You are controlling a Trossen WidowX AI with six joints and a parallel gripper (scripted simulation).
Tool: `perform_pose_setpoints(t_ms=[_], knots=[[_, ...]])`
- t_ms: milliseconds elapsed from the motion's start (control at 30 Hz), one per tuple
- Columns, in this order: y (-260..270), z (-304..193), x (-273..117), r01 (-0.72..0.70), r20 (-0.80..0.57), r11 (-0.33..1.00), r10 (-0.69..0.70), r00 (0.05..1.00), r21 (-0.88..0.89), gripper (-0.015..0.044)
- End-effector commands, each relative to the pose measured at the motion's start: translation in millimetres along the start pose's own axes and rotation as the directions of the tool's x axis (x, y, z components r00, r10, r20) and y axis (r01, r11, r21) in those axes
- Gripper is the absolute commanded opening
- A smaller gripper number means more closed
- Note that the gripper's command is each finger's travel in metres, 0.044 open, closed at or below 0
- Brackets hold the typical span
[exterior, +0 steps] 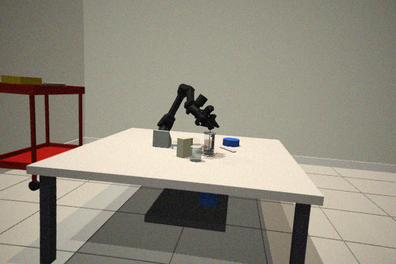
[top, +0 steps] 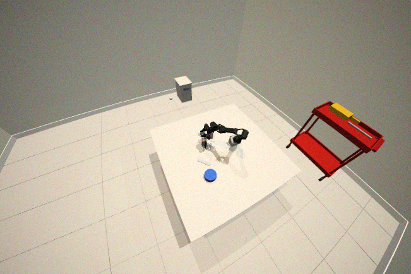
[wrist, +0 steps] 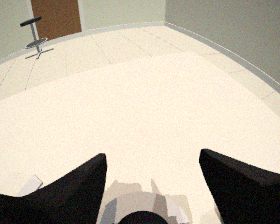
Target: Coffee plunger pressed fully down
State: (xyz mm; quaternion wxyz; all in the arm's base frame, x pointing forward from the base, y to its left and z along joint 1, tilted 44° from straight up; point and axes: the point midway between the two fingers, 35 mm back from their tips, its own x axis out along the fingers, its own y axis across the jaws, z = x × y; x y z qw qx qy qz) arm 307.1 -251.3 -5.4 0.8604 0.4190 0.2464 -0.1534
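The coffee press is a clear glass cylinder with dark contents near its base. It stands upright on the white table. In the exterior view a thin rod shows above its lid and inside the glass. My gripper is open, just above the press. In the wrist view the black plunger knob sits low at the bottom edge, between the spread fingers, with the pale rim of the press around it. How far down the plunger is inside the glass is hard to tell.
A blue disc and a pale flat bar lie beside the press. A clear glass, an olive box and a grey-blue block stand on its other side. A red cart stands off the table.
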Motion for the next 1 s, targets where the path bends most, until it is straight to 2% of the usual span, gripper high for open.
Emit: perform_pose_setpoints(t_ms=[0,67,267,500,967], knots=[[-0.8,-0.2,0.0,0.004,0.0,1.0,-0.004,1.0,-0.004,0.0384],[-0.8,-0.2,0.0,0.004,0.0,1.0,-0.004,1.0,-0.004,0.0437],[-0.6,9.8,-11.0,0.005,-0.005,1.0,-0.005,1.0,-0.004,0.044],[8.4,49.5,-72.6,-0.001,-0.016,1.0,0.001,1.0,0.002,0.044],[6.6,46.3,-70.8,-0.001,-0.016,1.0,0.001,1.0,0.002,0.044]])
